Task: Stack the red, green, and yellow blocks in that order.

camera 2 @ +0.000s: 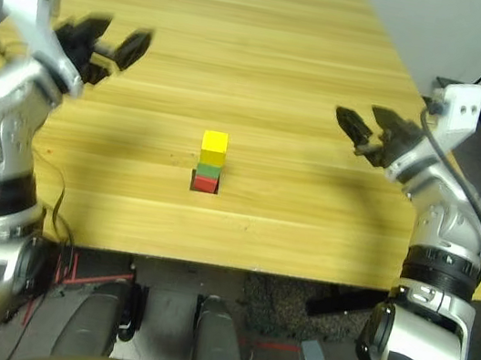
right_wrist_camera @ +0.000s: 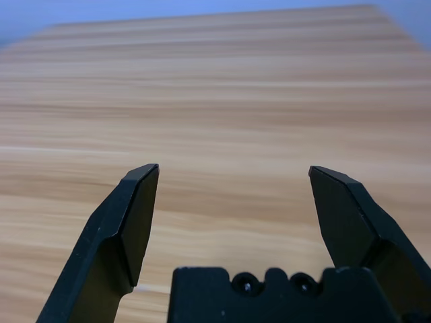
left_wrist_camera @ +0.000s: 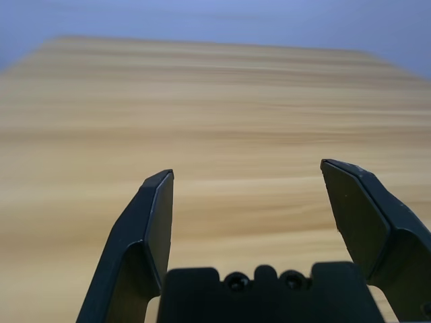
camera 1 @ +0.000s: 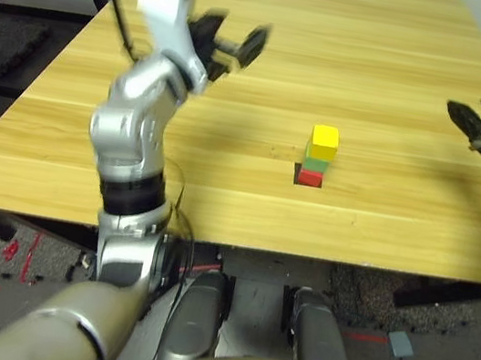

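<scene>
my left gripper (camera 2: 114, 41) hangs wide open and empty at upper left, the yellow block (camera 2: 214, 144) tops green block (camera 2: 209, 171) and red block (camera 2: 206, 183) mid-frame, light rigid cubes best pinched by flat sides, right gripper (camera 2: 365, 124) spread empty at right.

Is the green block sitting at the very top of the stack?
No: the yellow block tops the stack, with the green block in the middle and the red block at the bottom.

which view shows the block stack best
The right eye view: the stack sits near its centre, yellow block on green block on red block. The left eye view shows it too, off-centre. Both wrist views face bare table.
</scene>
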`<action>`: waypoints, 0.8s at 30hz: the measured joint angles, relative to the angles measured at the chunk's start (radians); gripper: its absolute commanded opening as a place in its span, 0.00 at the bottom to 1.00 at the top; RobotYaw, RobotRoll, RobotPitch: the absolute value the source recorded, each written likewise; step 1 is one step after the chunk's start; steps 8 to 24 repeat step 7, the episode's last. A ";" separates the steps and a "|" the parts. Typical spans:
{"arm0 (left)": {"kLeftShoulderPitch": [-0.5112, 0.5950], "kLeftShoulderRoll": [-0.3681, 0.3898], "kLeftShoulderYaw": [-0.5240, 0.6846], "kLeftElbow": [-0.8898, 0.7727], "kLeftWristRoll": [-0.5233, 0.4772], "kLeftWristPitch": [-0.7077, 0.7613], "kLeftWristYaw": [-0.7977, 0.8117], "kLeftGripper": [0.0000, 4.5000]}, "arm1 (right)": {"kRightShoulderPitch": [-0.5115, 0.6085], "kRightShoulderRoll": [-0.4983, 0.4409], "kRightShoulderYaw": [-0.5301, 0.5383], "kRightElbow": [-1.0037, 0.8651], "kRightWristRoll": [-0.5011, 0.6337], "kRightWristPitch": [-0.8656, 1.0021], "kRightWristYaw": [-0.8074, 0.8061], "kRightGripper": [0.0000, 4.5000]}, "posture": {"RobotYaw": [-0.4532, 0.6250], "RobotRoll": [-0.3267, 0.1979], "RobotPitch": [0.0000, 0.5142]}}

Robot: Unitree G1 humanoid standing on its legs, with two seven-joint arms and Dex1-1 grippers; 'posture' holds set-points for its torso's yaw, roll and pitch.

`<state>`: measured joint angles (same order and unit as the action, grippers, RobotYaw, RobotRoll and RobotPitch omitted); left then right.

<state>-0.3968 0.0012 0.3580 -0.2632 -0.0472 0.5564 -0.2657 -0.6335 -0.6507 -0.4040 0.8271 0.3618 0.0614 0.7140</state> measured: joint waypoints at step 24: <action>0.175 0.012 -0.060 0.026 0.044 -0.297 0.120 0.99 | -0.035 -0.013 0.007 0.262 -0.080 -0.287 -0.066 1.00 | 0.53 0.24 0.19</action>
